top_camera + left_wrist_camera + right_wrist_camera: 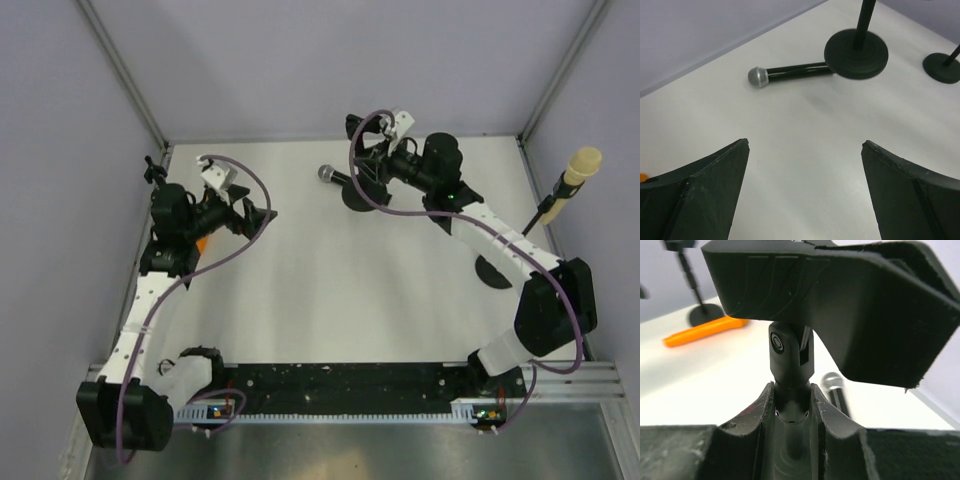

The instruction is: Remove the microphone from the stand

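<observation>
— Microphone position, please: where is the black-handled microphone with the silver mesh head (790, 71)?

— Off the clip already. It lies flat on the white desk (805, 115), its tail end beneath the lifted black round base (856, 54) of the short black stand (863, 22). Its mesh head points away from that base, toward the left arm's side.

— And above that base?

— The right end effector (792, 357) sits over it, one finger either side of the stand's black swivel head (782, 346). The head fills the gap between the fingers, and they grip it.

— The other one?

— The left end effector (805, 145) hovers well away from the base, spread wide with nothing in it, facing the microphone.

— So what's left?

— By my reckoning, only setting the stand down and letting go cleanly. Keep the right fingers closed until the stand is down, then part them fully and draw straight up off the swivel head. A sideways pull could tip the stand, and since its base hangs above the handle, lowering it there could set the round microphone rolling.

— Anything else nearby?

— Beyond the base on the right arm's side, a second black stand (942, 69) carries a cream foam-topped microphone (578, 170). Far off on the opposite side, an orange cylinder (705, 331) lies on the desk. Both are well apart from the base.
</observation>
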